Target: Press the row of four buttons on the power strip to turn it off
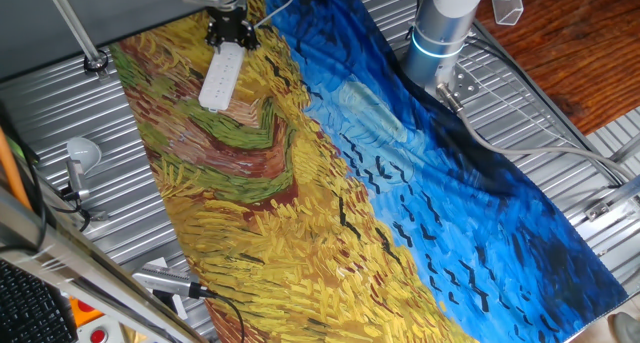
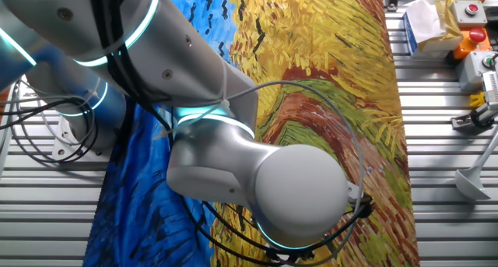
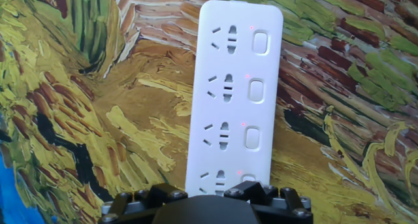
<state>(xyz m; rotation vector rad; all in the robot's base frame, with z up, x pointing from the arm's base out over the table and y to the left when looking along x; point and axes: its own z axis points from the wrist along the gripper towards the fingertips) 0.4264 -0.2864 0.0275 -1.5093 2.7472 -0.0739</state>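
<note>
The white power strip [image 3: 228, 100] lies lengthwise on the painted cloth, and in one fixed view the strip [image 1: 220, 80] sits near the cloth's far end. Its four buttons run in a line down its right side: [image 3: 261, 42], [image 3: 255, 90], [image 3: 251, 137], and the nearest button [image 3: 247, 179], partly behind the black hand. A small red light glows beside each button. My gripper [image 1: 229, 31] hovers over the strip's far end; in the hand view the gripper [image 3: 206, 196] shows only as a black body at the bottom edge. Its fingertips are not visible. In the other fixed view my arm hides the strip.
The painted cloth [image 1: 400, 183] covers most of the slatted metal table. A grey metal tool with a black cord [image 1: 165, 281] lies at the near left edge. My arm's base [image 1: 440, 33] stands at the back right. Boxes and a red stop button [image 2: 469, 10] sit beyond the cloth.
</note>
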